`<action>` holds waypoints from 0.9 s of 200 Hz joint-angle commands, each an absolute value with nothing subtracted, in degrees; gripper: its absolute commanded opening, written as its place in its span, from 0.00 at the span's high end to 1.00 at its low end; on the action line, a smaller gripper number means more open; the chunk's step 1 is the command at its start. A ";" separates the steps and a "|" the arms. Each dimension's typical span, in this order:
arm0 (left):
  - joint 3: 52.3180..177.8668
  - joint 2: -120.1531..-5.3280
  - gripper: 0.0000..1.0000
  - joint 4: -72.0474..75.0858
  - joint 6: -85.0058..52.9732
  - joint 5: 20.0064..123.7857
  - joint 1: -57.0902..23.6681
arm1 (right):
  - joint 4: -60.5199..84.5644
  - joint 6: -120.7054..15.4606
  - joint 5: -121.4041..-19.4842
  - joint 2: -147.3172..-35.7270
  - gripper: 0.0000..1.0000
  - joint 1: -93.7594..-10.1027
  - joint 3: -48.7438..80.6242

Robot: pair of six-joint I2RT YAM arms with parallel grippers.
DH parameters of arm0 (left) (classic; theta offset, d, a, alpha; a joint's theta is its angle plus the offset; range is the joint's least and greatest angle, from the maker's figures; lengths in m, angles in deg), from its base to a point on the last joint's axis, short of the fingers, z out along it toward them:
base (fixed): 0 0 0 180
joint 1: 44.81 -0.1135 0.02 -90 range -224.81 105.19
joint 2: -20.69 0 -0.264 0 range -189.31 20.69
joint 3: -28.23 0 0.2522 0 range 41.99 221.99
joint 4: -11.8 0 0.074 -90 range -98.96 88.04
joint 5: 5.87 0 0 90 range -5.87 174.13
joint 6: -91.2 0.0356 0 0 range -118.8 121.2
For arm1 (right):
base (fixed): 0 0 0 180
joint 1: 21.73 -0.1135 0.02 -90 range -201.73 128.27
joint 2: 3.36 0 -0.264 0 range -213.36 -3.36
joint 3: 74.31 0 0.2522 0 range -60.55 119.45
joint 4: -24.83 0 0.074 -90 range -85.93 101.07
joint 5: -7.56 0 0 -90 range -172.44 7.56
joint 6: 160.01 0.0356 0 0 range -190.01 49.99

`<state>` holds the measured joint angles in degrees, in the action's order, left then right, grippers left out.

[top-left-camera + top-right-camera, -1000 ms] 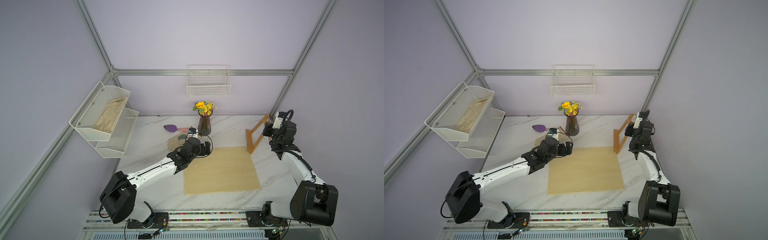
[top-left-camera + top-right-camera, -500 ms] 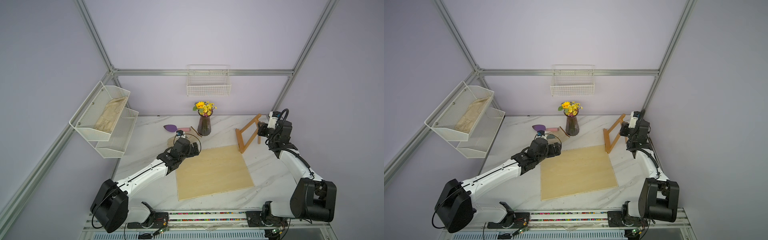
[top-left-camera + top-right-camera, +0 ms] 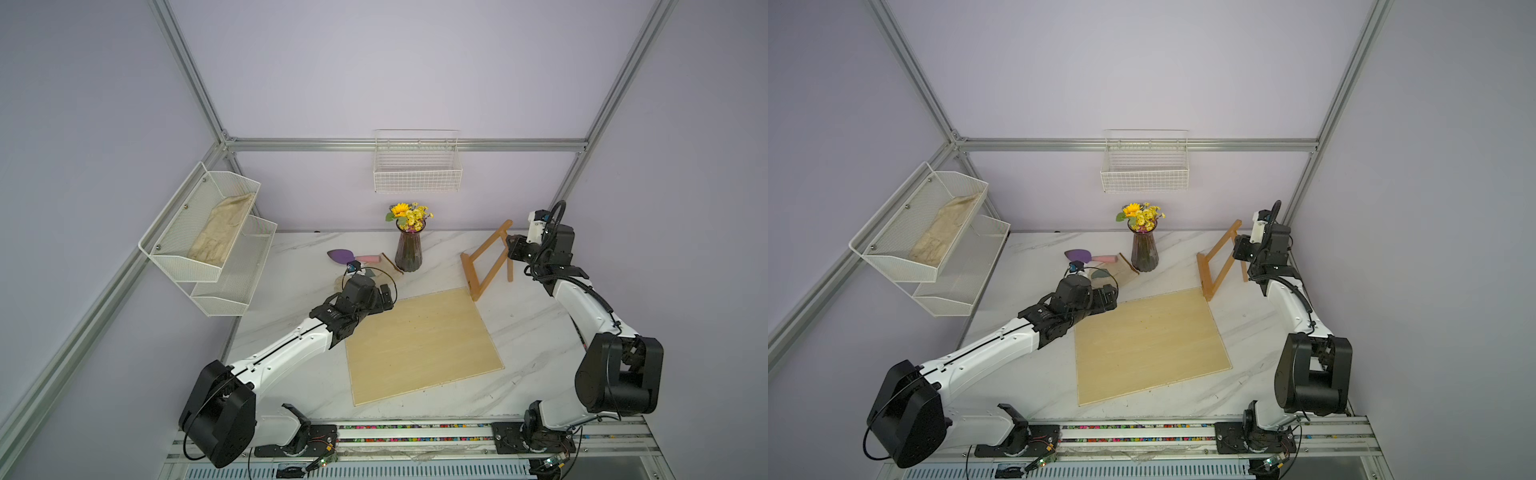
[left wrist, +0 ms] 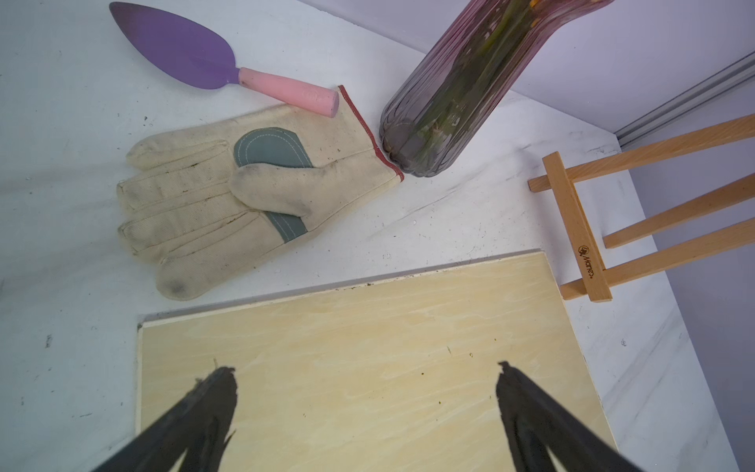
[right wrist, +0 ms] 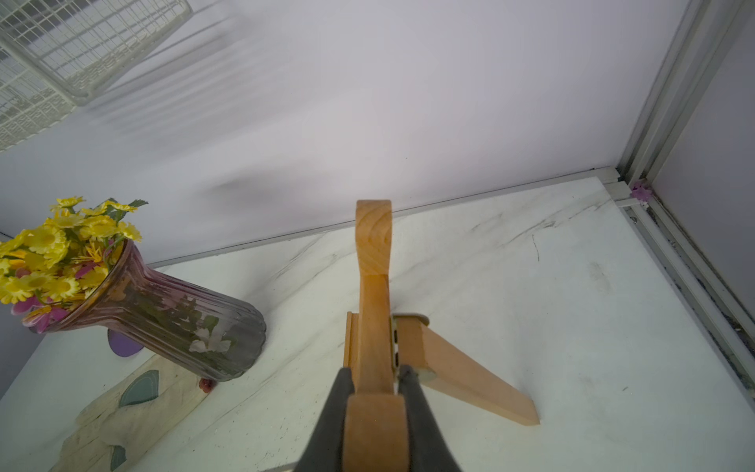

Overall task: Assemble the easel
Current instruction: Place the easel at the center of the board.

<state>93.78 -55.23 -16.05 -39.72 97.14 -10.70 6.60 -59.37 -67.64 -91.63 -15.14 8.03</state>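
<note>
The easel (image 3: 484, 266) (image 3: 1219, 262), an orange-brown wooden A-frame, stands at the back right of the table with its hinged rear leg (image 5: 470, 376) spread onto the marble. My right gripper (image 3: 512, 245) (image 3: 1239, 249) (image 5: 376, 374) is shut on the easel's upper part, one finger on each side of the slat. The ledge bar (image 4: 578, 229) with small dark print faces the table's middle. My left gripper (image 3: 386, 297) (image 3: 1111, 297) (image 4: 365, 376) is open over the far left corner of the pale plywood board (image 3: 419, 345) (image 4: 367, 327) and holds nothing.
A ribbed glass vase of yellow flowers (image 3: 408, 249) (image 5: 171, 323) stands left of the easel. A work glove (image 4: 245, 192) and a purple trowel with pink handle (image 4: 196, 49) lie behind the board. A wire basket (image 3: 417, 166) and a two-tier rack (image 3: 212, 237) hang on the walls.
My right gripper has carried the easel leftward toward the vase. The board has slid left and turned a little, and my open left gripper has drawn back left with it.
</note>
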 commanded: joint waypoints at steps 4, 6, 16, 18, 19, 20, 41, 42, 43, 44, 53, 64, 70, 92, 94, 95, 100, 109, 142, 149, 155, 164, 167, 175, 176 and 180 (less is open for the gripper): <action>93.67 -54.63 0.00 -14.95 -39.58 96.41 -11.23 | -0.94 -60.29 -69.46 -93.84 1.00 -15.45 9.18; 93.67 -54.63 0.00 -14.97 -39.58 96.40 -11.23 | -1.03 -60.28 -69.40 -93.87 1.00 -15.44 9.16; 93.67 -54.79 0.00 -14.79 -39.58 96.22 -11.24 | -0.97 -60.35 -69.19 -94.02 1.00 -15.44 8.83; 93.67 -54.87 0.00 -14.79 -39.58 96.20 -11.24 | -0.84 -60.43 -69.24 -94.05 1.00 -15.48 8.80; 93.67 -54.84 0.00 -14.79 -39.58 96.18 -11.24 | -0.86 -60.47 -69.24 -94.06 1.00 -15.48 8.80; 93.67 -54.87 0.00 -14.79 -39.58 96.17 -11.24 | -0.83 -60.45 -69.21 -94.06 1.00 -15.49 8.75; 93.91 -55.08 0.00 -14.87 -39.67 95.77 -11.24 | -1.24 -60.56 -70.38 -94.40 1.00 -15.16 7.84; 93.92 -55.08 0.00 -14.83 -39.67 95.79 -11.24 | -1.19 -60.58 -70.13 -94.36 1.00 -15.02 7.75; 93.93 -55.12 0.00 -14.86 -39.67 95.76 -11.24 | -1.13 -60.64 -69.83 -94.30 1.00 -14.90 7.66; 93.93 -55.10 0.00 -14.87 -39.67 95.70 -11.24 | -1.09 -60.66 -69.50 -94.22 1.00 -14.84 7.57; 93.98 -55.00 0.00 -14.88 -39.67 95.66 -11.24 | -0.22 -61.01 -67.53 -93.59 1.00 -14.02 6.34; 93.93 -54.97 0.00 -14.79 -39.91 95.81 -11.24 | 0.48 -60.27 -66.80 -92.83 1.00 -13.50 5.15; 93.87 -54.99 0.00 -14.65 -39.84 95.75 -11.30 | 0.62 -60.04 -66.80 -92.62 1.00 -13.50 4.70; 94.02 -55.30 0.00 -14.61 -40.05 95.35 -11.19 | 1.12 -59.38 -66.88 -92.45 1.00 -13.54 3.29; 94.02 -55.37 0.00 -14.62 -40.09 95.30 -11.22 | 1.20 -59.33 -66.89 -92.45 1.00 -13.55 3.27; 94.06 -55.35 0.00 -14.62 -40.10 95.21 -11.19 | 1.17 -59.31 -66.89 -92.42 1.00 -13.51 3.22; 94.02 -55.34 0.00 -14.62 -40.19 95.04 -11.24 | 1.14 -59.30 -66.95 -92.40 1.00 -13.47 3.02; 94.02 -55.47 0.00 -14.68 -40.36 94.86 -11.24 | 1.55 -58.94 -66.89 -92.28 1.00 -13.47 2.65; 94.11 -55.72 0.00 -14.69 -40.71 94.52 -11.23 | 2.15 -57.13 -67.17 -91.98 1.00 -13.48 1.95; 94.09 -55.61 0.00 -14.63 -40.72 94.45 -11.24 | 2.20 -56.98 -66.80 -91.75 1.00 -13.52 1.77; 94.08 -55.65 0.00 -14.64 -40.81 94.46 -11.24 | 2.22 -56.72 -66.91 -91.50 1.00 -13.47 1.50; 94.12 -55.67 0.00 -14.66 -40.92 94.50 -11.19 | 2.35 -56.14 -67.32 -91.10 1.00 -13.47 1.15; 94.13 -55.69 0.00 -14.65 -40.90 94.43 -11.22 | 2.46 -56.08 -67.27 -91.08 1.00 -13.47 1.15; 94.23 -55.73 0.00 -14.64 -40.90 94.42 -11.24 | 2.71 -56.03 -67.19 -90.91 1.00 -13.47 1.13; 94.26 -55.71 0.00 -14.68 -40.90 94.41 -11.24 | 2.67 -55.99 -67.22 -90.90 1.00 -13.51 1.14; 94.24 -55.74 0.00 -14.70 -40.90 94.34 -11.24 | 2.57 -55.88 -67.40 -90.90 1.00 -13.49 1.21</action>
